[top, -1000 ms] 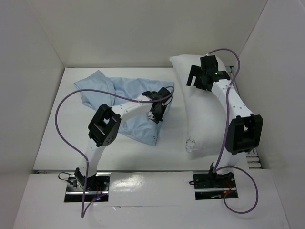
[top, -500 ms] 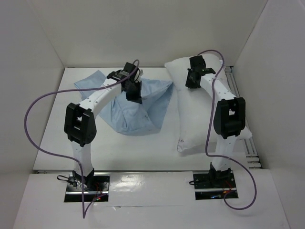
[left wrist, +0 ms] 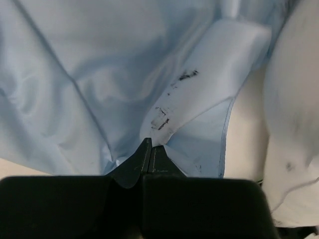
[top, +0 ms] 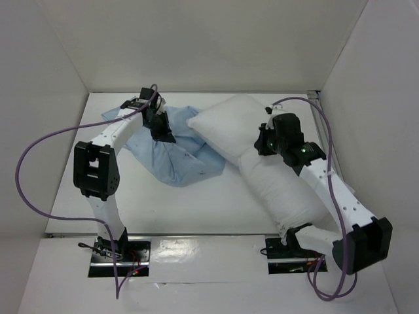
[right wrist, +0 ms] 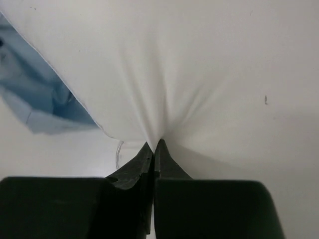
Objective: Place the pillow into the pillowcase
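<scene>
The plump white pillow (top: pixel 262 163) lies diagonally from the table's middle back to the front right, its far end resting on the edge of the light blue pillowcase (top: pixel 177 154). My right gripper (top: pixel 264 145) is shut on a pinch of the pillow (right wrist: pixel 199 74) fabric at mid-length, which puckers into the jaws at the right gripper (right wrist: pixel 154 144). My left gripper (top: pixel 163 134) is shut on a fold of the pillowcase (left wrist: pixel 75 74) near its hem, the cloth pulled taut from the left gripper (left wrist: pixel 151 144). The pillow (left wrist: pixel 294 99) shows at the left wrist view's right edge.
White walls enclose the table (top: pixel 196 203) on the left, back and right. A purple cable (top: pixel 39 150) loops out from the left arm, another (top: pixel 324 131) arcs over the right arm. Both arm bases (top: pixel 118 252) sit at the near edge.
The right gripper closed on the pillow and dragged it left and forward, swinging its far end onto the pillowcase. The left gripper moved back and left, holding the pillowcase.
</scene>
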### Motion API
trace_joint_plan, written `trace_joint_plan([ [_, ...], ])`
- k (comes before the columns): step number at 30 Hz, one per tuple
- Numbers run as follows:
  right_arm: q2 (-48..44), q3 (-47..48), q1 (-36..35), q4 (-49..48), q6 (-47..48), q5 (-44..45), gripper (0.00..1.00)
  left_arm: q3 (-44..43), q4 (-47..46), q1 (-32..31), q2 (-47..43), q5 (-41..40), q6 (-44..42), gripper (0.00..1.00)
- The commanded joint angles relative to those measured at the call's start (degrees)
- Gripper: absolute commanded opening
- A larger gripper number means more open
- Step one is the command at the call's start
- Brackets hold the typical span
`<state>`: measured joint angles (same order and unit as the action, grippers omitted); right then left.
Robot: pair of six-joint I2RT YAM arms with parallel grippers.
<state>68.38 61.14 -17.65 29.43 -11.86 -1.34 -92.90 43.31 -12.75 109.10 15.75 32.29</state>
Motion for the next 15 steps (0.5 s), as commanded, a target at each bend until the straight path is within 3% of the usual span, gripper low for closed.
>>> trace_joint_plan([
  [1,-6.32,-3.31,-1.77,-3.15,3.6,-6.21,0.0,1.58,-2.09,3.78,-3.19,2.36,3.74,0.0],
  [12,-7.4,-0.52,-2.83,10.46,5.44,-7.1,0.0,3.17,-3.23,10.12,-8.2,4.37,6.47,0.0],
  [13,-6.51,0.63,-2.83,13.95,4.31,-5.79,0.6,3.17,-3.23,10.12,-8.2,4.38,6.47,0.0],
  [14,-5.72,1.77,-3.44,14.94,4.3,-5.78,0.84,2.64,-3.23,10.12,-8.2,4.38,6.47,0.0],
  [15,-4.5,4.22,-3.97,16.26,4.3,-5.25,0.96,2.12,-3.23,10.12,-8.2,4.38,5.94,0.0],
])
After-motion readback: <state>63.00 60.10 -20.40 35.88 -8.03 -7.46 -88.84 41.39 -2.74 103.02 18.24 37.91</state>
